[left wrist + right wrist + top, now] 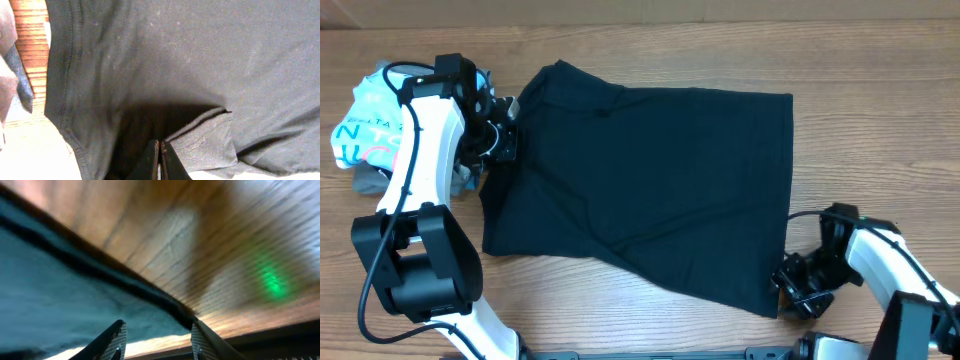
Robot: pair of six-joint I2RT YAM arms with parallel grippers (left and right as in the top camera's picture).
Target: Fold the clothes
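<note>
Down on wooden table [865, 150], black shirt [650, 180]; left claw [159, 146] perhaps pinching, right claw [158, 328] spread.

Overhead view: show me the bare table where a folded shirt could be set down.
Largest bare table patch lies right of the black shirt, beyond the right arm. A narrower strip runs below its hem. The left is crowded: clothes pile and left arm.

A wooden table [860, 140] with a warm brown plank grain runs across the whole overhead view. Along its far edge lies a pale beige strip [720, 10], wall or board, hard to tell which. A blurred green spot of light [271, 281] sits on the wood
</note>
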